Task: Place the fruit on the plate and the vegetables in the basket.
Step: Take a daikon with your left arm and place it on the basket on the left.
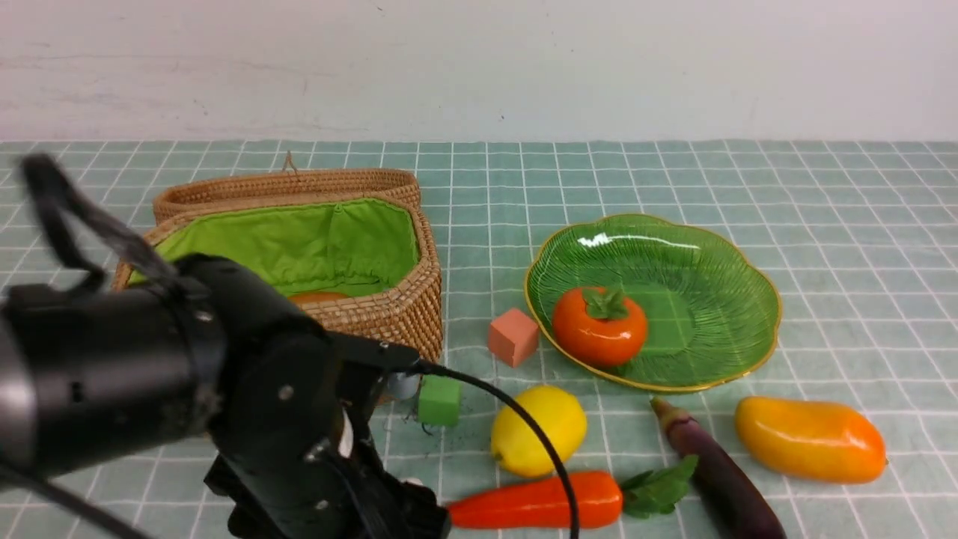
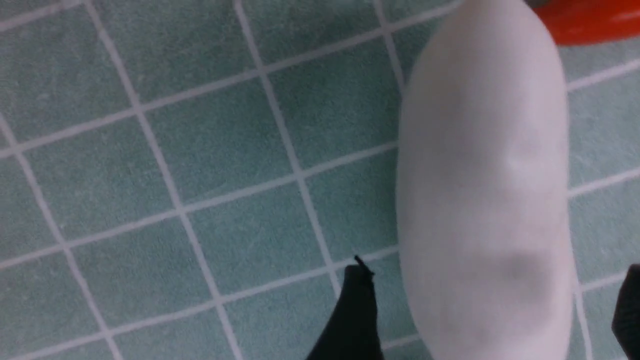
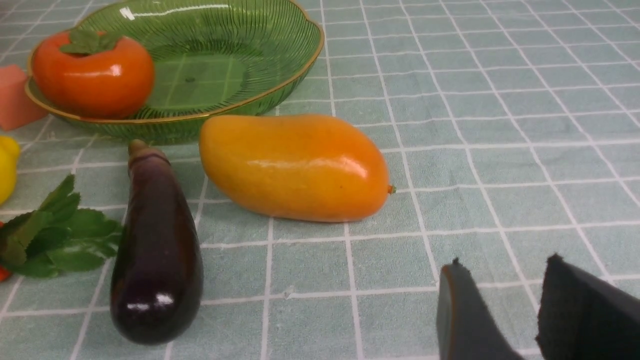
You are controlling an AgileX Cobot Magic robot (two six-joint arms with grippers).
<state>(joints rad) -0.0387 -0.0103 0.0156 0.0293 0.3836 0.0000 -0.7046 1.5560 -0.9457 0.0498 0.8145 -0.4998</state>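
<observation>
In the left wrist view my left gripper (image 2: 495, 265) is open. Its jaws stand on either side of the white radish (image 2: 485, 175), which lies on the cloth, with a gap on each side. In the front view my left arm (image 1: 224, 389) hides the radish. The persimmon (image 1: 599, 326) sits on the green plate (image 1: 711, 299). The lemon (image 1: 539, 430), carrot (image 1: 535, 503), eggplant (image 1: 722, 471) and mango (image 1: 812, 438) lie on the cloth in front of the plate. A brown potato top (image 1: 318, 297) shows inside the open basket (image 1: 397, 307). My right gripper (image 3: 502, 260) is narrowly open and empty, near the mango (image 3: 295, 167).
A salmon-pink cube (image 1: 513, 337) lies between basket and plate. A small green cube (image 1: 438, 400) lies in front of the basket. The basket's lid (image 1: 284, 187) is folded back behind it. The carrot's tip (image 2: 590, 20) lies close to the radish's far end.
</observation>
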